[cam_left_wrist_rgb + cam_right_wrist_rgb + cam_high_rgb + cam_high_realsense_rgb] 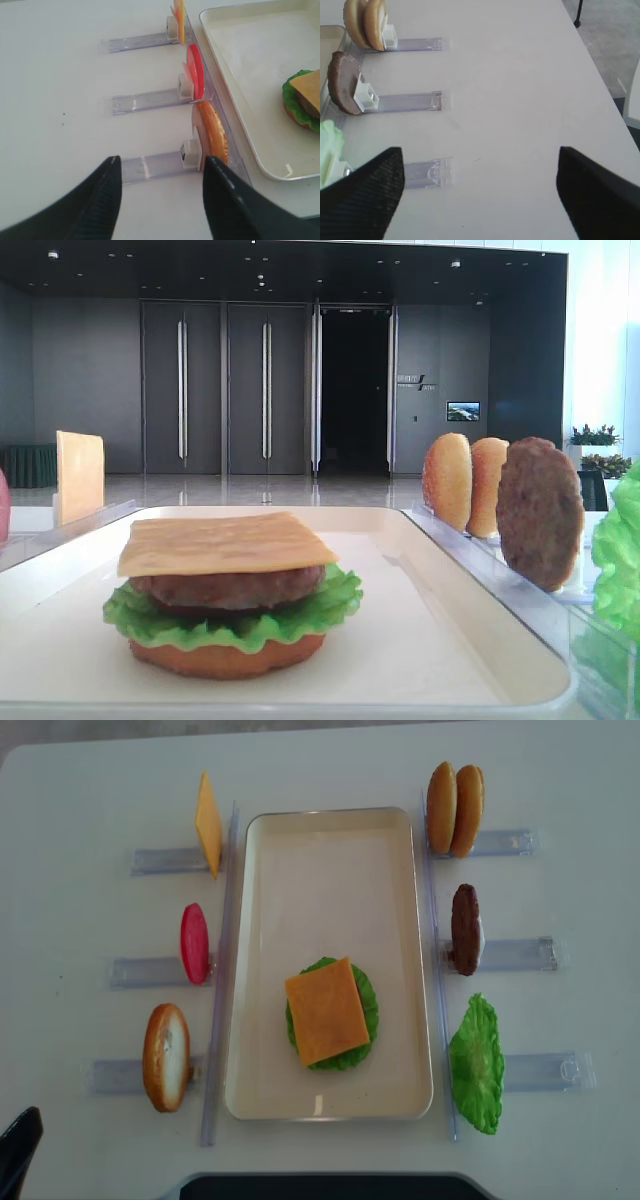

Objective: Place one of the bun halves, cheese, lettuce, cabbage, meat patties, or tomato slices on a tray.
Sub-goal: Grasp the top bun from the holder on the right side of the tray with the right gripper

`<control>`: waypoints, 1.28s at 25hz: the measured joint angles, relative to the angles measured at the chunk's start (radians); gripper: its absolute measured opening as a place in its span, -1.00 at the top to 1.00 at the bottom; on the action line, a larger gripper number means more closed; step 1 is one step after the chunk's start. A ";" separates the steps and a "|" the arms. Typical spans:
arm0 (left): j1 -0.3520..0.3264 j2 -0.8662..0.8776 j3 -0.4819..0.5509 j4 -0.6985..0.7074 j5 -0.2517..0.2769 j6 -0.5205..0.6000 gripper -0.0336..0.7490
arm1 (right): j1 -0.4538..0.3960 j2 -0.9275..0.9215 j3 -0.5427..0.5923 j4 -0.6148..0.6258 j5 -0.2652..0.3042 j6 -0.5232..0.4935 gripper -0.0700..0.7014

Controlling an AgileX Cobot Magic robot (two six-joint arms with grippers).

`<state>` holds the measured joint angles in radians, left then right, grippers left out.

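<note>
Both grippers are open and hold nothing: the left gripper [160, 197] hangs over the table beside a racked bun [214, 131], the right gripper [477, 192] over bare table. Beyond, cheese [325, 1010] tops the patty [228, 588] and lettuce [366, 1008] on the tray [330, 850].

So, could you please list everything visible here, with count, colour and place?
tray: one, white, centre of table
burger stack: one; bottom bun, lettuce, patty, cheese on top; on tray
cheese slice: one, yellow-orange, left rack, far
tomato slice: one, red, left rack, middle
bun: one, golden-brown, left rack, near
bun halves: two, golden-brown, right rack, far
meat patty: one, dark brown, right rack, middle
lettuce leaf: one, green, right rack, near
left tool: black, open
right tool: black, open
</note>
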<state>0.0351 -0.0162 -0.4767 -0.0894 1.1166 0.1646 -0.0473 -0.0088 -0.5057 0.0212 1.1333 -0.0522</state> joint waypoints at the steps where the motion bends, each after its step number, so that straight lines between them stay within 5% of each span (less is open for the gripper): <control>1: 0.000 0.000 0.000 0.000 0.000 0.000 -0.11 | 0.000 0.000 0.000 0.000 0.000 0.000 -0.70; 21: 0.000 0.000 0.000 0.000 0.000 0.000 -0.11 | 0.000 0.008 -0.012 0.005 0.003 0.011 -0.70; 32: 0.000 0.000 0.000 0.000 0.000 0.000 -0.11 | 0.000 0.598 -0.395 0.054 -0.011 0.041 -0.70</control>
<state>0.0351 -0.0162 -0.4767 -0.0894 1.1161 0.1646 -0.0473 0.5893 -0.9002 0.0756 1.1220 -0.0117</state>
